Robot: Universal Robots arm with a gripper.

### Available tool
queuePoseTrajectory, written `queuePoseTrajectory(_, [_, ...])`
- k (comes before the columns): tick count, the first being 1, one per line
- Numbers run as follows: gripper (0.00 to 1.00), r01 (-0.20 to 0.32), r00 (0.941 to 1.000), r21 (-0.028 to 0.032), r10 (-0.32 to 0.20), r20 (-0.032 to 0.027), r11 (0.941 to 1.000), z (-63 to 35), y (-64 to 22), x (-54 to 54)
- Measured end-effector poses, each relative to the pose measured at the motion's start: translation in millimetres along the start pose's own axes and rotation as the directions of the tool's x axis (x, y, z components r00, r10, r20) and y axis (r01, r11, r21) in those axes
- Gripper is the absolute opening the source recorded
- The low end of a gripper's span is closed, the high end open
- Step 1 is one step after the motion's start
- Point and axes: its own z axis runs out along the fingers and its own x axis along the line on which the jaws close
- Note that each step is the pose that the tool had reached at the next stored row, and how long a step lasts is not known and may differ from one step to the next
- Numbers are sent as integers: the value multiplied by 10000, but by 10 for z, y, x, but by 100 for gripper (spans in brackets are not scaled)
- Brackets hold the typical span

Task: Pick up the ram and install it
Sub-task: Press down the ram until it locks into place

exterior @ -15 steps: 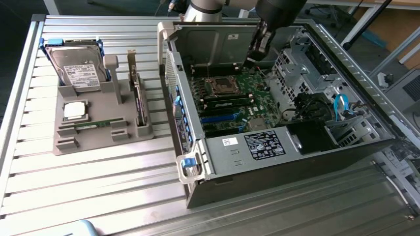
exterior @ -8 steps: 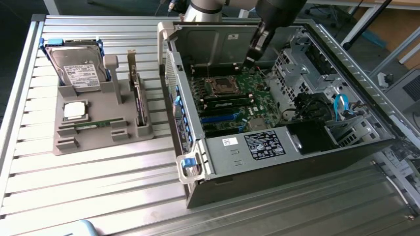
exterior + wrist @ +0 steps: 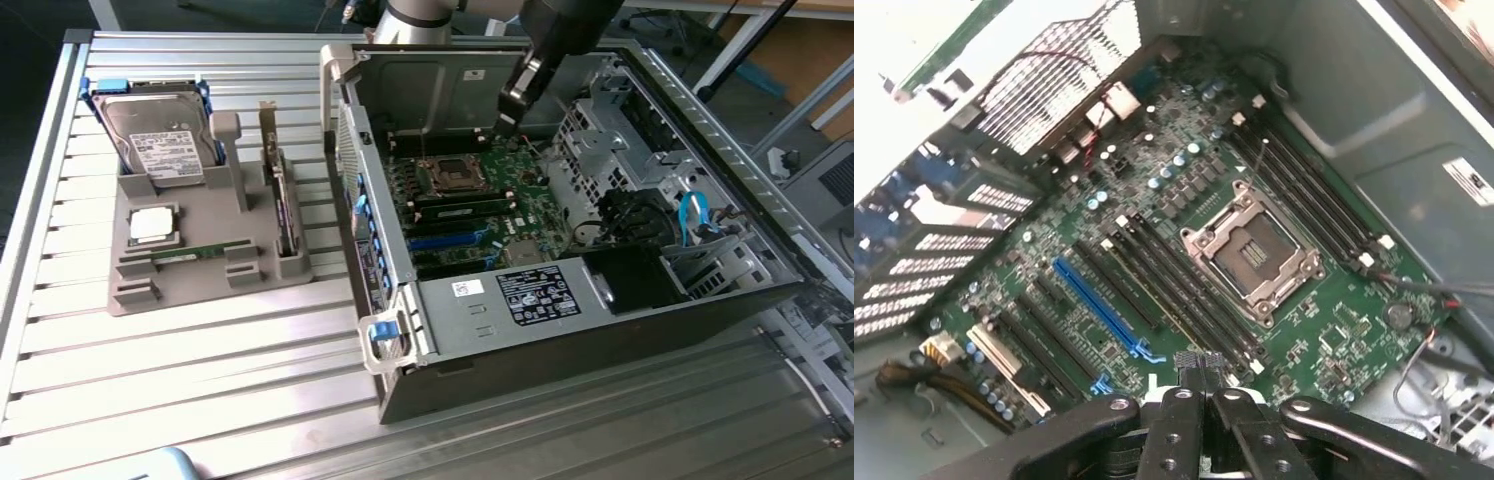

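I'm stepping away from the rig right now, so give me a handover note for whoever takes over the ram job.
Gripper: over the motherboard inside the open computer case, fingers shut, nothing seen between them.
One ram stick lies in the grey holder outside the case.
A green stick looks seated in a slot beside the processor socket; not confirmed.

Surface (image 3: 200, 370): ribbed aluminium slats, as I see it from the exterior view. Directly on it: grey holder tray (image 3: 200, 262) toward that view's left; open PC case (image 3: 561, 250) lying on its side toward the right; a pale blue object (image 3: 154, 466) at the near edge.
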Motion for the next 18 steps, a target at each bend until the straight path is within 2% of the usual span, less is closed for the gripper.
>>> queuePoseTrajectory(5, [11,-683,9977,2,683,33,9977,0,0,0])
queuePoseTrajectory(9, [11,-1216,9926,2,1216,58,9926,0,0,0])
queuePoseTrajectory(14, [11,-1895,9818,0,1895,90,9819,0,0,0])
queuePoseTrajectory(18, [11,-2430,9699,-4,2430,117,9700,0,0,0])
